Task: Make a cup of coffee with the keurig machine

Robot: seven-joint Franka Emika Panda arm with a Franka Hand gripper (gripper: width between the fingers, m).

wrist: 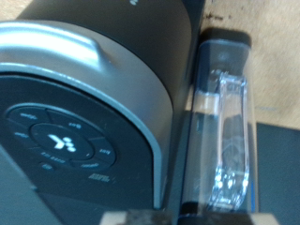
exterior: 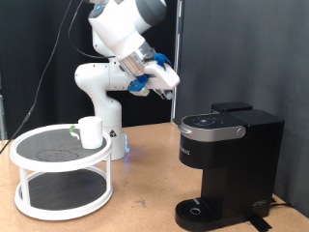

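Observation:
The black keurig machine (exterior: 228, 159) stands on the wooden table at the exterior view's right, with its lid down. The white cup (exterior: 92, 131) stands on the top tier of a round white rack at the exterior view's left. My gripper (exterior: 170, 90) hangs in the air above and a little to the left of the machine's lid, touching nothing. The wrist view shows the keurig machine's lid close up (wrist: 103, 103), with its silver-grey band (wrist: 52, 42), its button panel (wrist: 61, 142) and a clear water tank (wrist: 225, 122). My fingertips show at the bottom edge of the wrist view.
The two-tier white rack (exterior: 60, 179) takes up the table's left side in the exterior view. The cup sits on it. The arm's white base (exterior: 101, 106) stands behind the rack. A black curtain forms the background.

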